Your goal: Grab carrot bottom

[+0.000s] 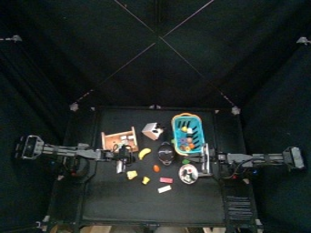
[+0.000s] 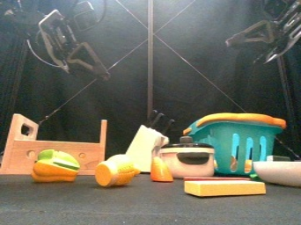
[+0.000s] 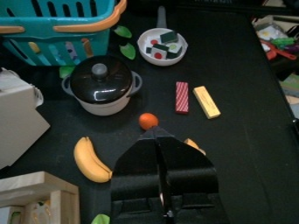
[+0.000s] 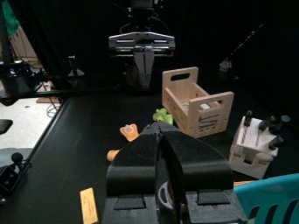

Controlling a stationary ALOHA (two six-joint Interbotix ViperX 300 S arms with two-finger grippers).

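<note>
Left wrist view is showing me the carrot bottom [image 3: 149, 121] sitting at about twelve o'clock from the left gripper [image 3: 160, 140], just past its tips. It is on the bare table, with the pot [image 3: 103, 86] near it at eleven and the banana [image 3: 91, 159] back at eight. It is reading as a small round orange spot from here and as a short cone [image 2: 161, 169] up against the pot in the front view. So I am judging that it stands on end, long axis upright. The left jaws are pressed together on nothing, and the arm is hanging high, angled forward and down. The right gripper [image 4: 163, 131] is looking closed too, parked high on its own side and farther away, so I am treating the left arm as the one to open and drop.
</note>
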